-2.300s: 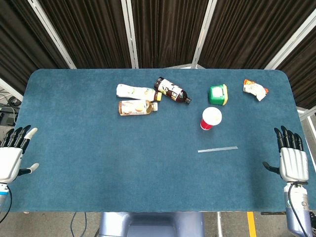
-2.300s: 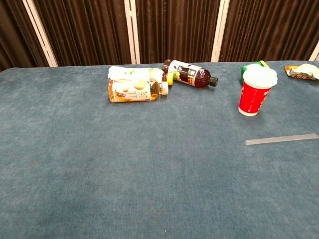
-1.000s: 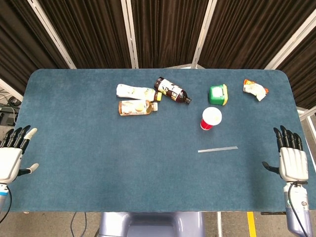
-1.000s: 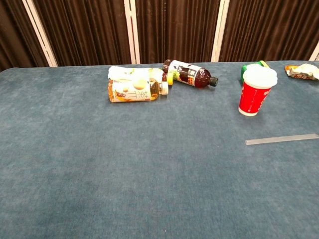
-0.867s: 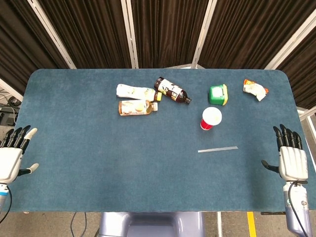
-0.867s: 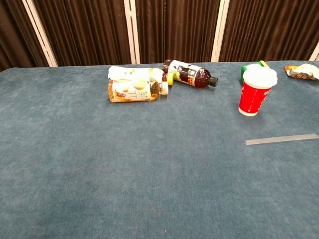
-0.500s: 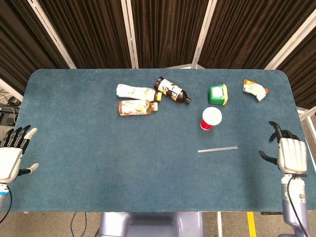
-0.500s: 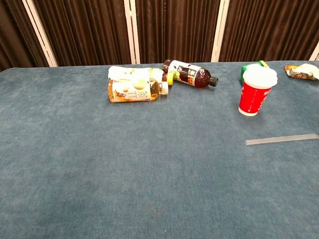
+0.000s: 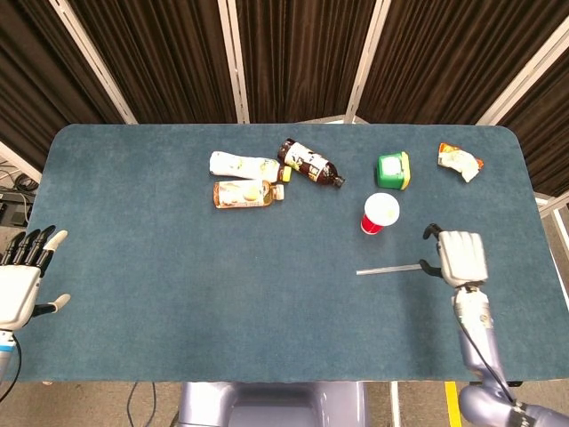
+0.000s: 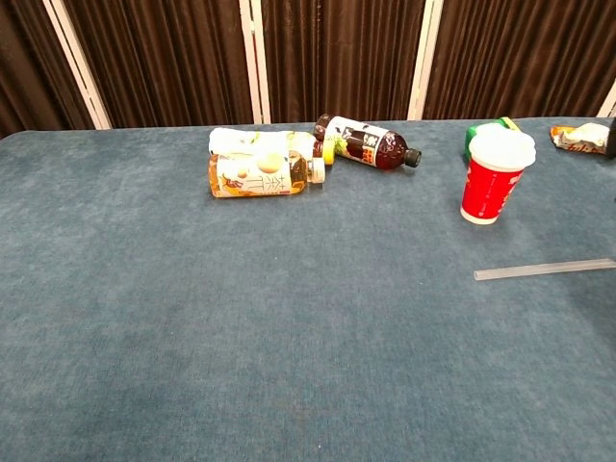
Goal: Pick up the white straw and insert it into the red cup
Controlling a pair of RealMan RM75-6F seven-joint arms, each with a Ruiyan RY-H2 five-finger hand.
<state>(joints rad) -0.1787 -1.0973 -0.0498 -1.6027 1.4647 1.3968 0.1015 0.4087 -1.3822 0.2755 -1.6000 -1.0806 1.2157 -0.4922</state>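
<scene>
In the head view the white straw lies flat on the blue table, right of centre, just below the upright red cup. The right hand hovers just beside the straw's right end, fingers apart, holding nothing. The left hand sits at the lower left edge, fingers spread and empty, well apart from the straw.

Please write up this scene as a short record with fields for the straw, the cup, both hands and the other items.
straw: straw flat on the table, not yet picked up
cup: red cup upright, lidded, beyond the straw
right hand: right hand by the straw's right end, holding nothing
left hand: left hand at the table's left edge, fingers apart
other items: bottles, green tub, snack packet
</scene>
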